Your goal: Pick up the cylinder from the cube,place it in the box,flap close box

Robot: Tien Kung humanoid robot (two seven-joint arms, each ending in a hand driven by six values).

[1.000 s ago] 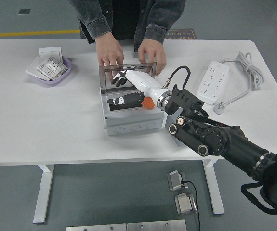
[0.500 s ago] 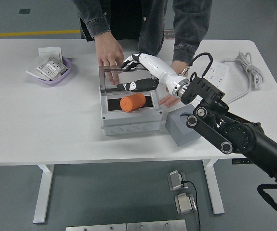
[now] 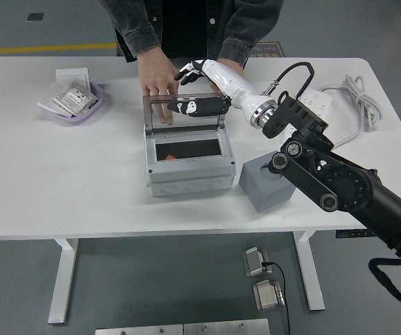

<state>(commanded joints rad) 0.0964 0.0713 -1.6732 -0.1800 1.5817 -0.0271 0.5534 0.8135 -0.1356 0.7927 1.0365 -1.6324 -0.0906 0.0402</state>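
The grey box (image 3: 186,178) stands mid-table with its clear-windowed lid (image 3: 184,115) upright at the back. Only a sliver of the orange cylinder (image 3: 171,158) shows, low inside the box. The grey cube (image 3: 266,185) stands bare to the right of the box. My right hand (image 3: 190,89) is above the lid's top edge, fingers spread and holding nothing, with the black thumb (image 3: 190,107) against the lid's upper frame. A person's hand (image 3: 157,75) rests on the table behind the lid; their other hand (image 3: 232,66) is partly hidden behind my wrist.
A purple bowl (image 3: 90,107) with packets sits at the far left. A white power strip (image 3: 310,115) and its coiled cable (image 3: 357,94) lie at the far right. My black forearm (image 3: 326,185) passes over the cube's right side.
The cylinder left my hand and dropped deep into the box. My hand rose and moved back to the lid's top edge. The person's hand by the cube pulled back.
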